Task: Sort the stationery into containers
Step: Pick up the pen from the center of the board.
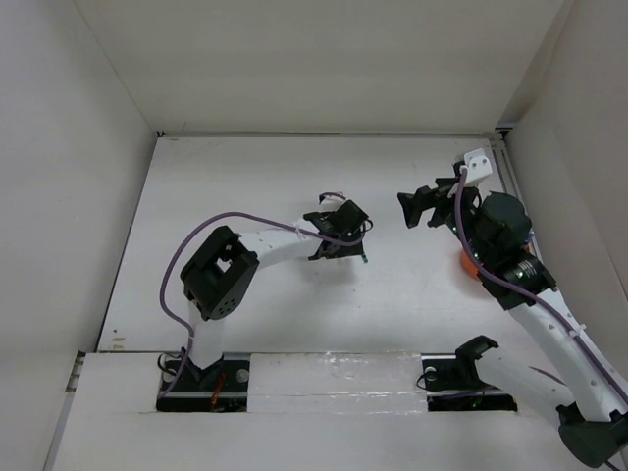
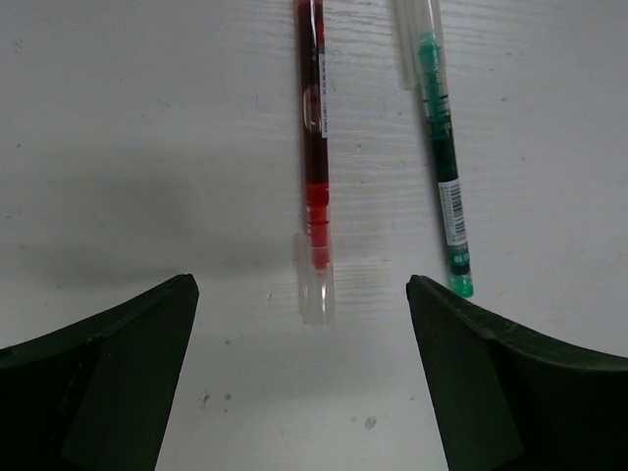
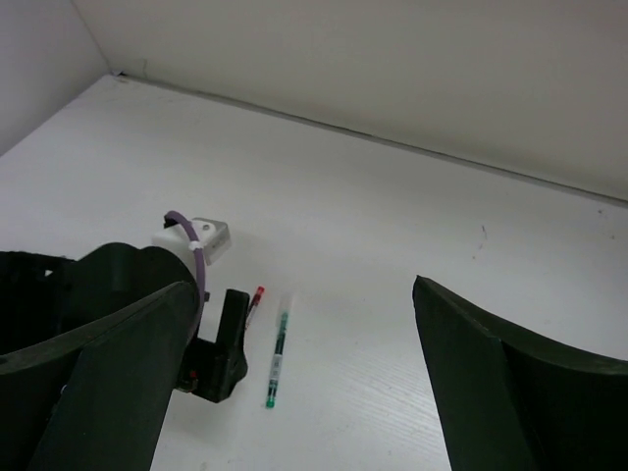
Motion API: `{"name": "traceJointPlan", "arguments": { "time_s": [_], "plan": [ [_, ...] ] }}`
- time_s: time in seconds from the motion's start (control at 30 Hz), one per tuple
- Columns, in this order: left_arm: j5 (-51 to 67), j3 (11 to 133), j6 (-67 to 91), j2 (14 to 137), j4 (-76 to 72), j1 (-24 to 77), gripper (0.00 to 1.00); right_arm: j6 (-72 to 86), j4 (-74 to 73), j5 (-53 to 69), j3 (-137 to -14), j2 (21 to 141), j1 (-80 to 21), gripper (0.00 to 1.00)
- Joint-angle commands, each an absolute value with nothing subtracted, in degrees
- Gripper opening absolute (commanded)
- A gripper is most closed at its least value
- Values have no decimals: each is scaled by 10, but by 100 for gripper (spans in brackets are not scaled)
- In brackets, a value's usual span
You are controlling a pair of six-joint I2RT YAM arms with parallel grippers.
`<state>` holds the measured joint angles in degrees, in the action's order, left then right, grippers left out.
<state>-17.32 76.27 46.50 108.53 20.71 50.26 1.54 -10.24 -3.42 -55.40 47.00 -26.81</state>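
Two thin pens lie side by side on the white table. In the left wrist view the red pen (image 2: pixel 314 167) runs straight ahead, and its clear end reaches the gap between the fingers. The green pen (image 2: pixel 442 157) lies just right of it, outside the right finger. My left gripper (image 2: pixel 302 292) is open and low over the table, holding nothing. My right gripper (image 3: pixel 304 294) is open and empty, raised and looking down at the green pen (image 3: pixel 278 358), the red pen (image 3: pixel 255 299) and the left gripper (image 3: pixel 218 345). Only a sliver of the orange tub (image 1: pixel 465 263) shows under the right arm.
White walls (image 1: pixel 88 147) close the table in on the left, back and right. The left gripper (image 1: pixel 339 245) is at mid-table and the right gripper (image 1: pixel 408 210) is to its right. A purple cable (image 1: pixel 182 255) loops off the left arm.
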Motion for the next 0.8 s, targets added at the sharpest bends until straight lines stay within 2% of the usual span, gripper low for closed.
{"name": "traceJointPlan", "arguments": {
  "time_s": [0.0, 0.13, 0.27, 0.43, 0.67, 0.7, 0.77],
  "plan": [
    [-185, 796, 471, 1106, 261, 504, 85, 18, -82, -3, -557, 473, -282, 98],
    [-197, 826, 483, 1143, 288, 504, 82, 12, -98, -44, -564, 467, -301, 96],
    [-197, 842, 497, 1177, 303, 504, 73, 12, -98, -49, -553, 440, -306, 95],
    [-192, 862, 509, 1202, 316, 504, 39, 12, -112, -62, -553, 421, -306, 92],
    [-181, 861, 509, 1222, 327, 504, 14, 12, -118, -73, -553, 409, -306, 91],
    [-181, 861, 509, 1222, 327, 504, 0, 18, -118, -73, -553, 409, -306, 91],
    [-175, 846, 509, 1222, 327, 504, 0, 25, -118, -79, -553, 409, -306, 91]
  ]
}}
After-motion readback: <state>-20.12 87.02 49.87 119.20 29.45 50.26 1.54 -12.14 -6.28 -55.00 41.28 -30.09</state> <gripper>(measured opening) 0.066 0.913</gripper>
